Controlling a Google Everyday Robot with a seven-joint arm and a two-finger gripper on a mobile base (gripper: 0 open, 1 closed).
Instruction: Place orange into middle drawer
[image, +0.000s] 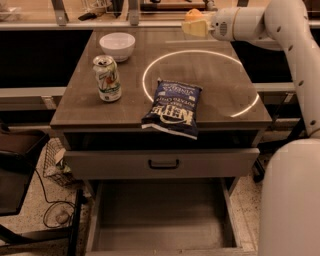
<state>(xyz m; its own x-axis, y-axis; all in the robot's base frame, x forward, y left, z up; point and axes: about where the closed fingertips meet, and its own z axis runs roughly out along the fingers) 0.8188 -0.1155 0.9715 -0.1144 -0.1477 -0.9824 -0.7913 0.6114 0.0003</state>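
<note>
My gripper (194, 24) is shut on the orange (193, 14), a small round orange fruit, and holds it high above the far right part of the counter top. Only the top of the orange shows above the pale fingers (196, 28). The middle drawer (160, 216) stands pulled open at the bottom, wide and shallow, with a bare grey floor and low side walls. It lies well below and nearer than the gripper.
On the counter stand a white bowl (117, 45), a soda can (107, 78) and a dark blue chip bag (173, 106) overhanging the front edge. The upper drawer front (163, 163) with a black handle is shut. A dark chair (17, 170) and cables sit at left.
</note>
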